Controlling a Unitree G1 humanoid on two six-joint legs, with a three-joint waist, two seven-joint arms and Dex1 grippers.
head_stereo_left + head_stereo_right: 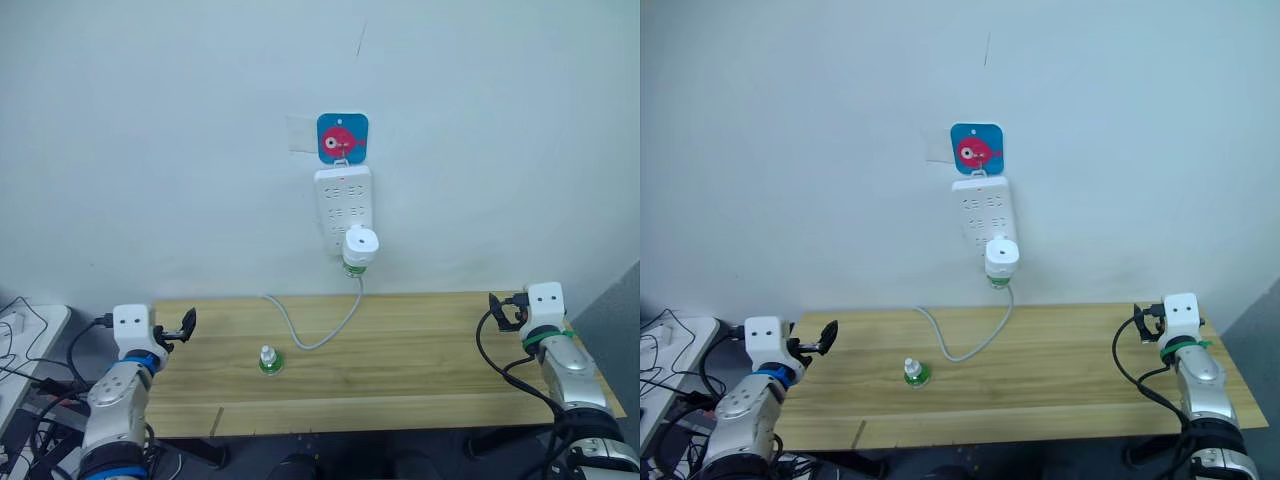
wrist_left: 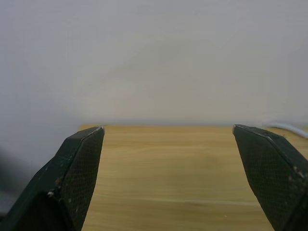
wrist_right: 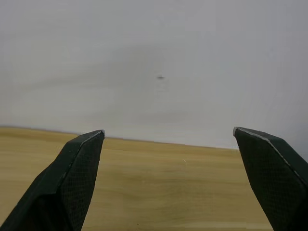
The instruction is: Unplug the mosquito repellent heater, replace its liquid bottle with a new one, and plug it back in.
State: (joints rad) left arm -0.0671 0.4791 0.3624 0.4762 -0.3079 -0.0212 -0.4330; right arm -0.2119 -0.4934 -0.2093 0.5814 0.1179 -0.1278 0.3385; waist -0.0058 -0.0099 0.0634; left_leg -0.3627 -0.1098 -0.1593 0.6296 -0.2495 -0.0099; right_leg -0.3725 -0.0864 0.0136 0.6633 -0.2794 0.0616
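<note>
Left gripper (image 1: 180,328): fingers spread apart, empty, moving above the far left corner of the wooden table (image 1: 420,390), aimed at the wall.

Right gripper (image 1: 503,310): likewise parted and empty, at the table's far right edge, in motion with nothing yet engaged.

Mosquito repellent heater (image 1: 360,247): up and inward from both grippers, well apart from each, plugged into the lowest outlet of the power strip (image 1: 344,205) on the wall, so its bottle hangs clear of the table.

New liquid bottle (image 1: 269,360): upright on the table, nearer the left gripper, likely staged for the swap; its cap detail is hard to make out.

White cord (image 1: 320,335): trails from the strip across the table, beyond the bottle.
</note>
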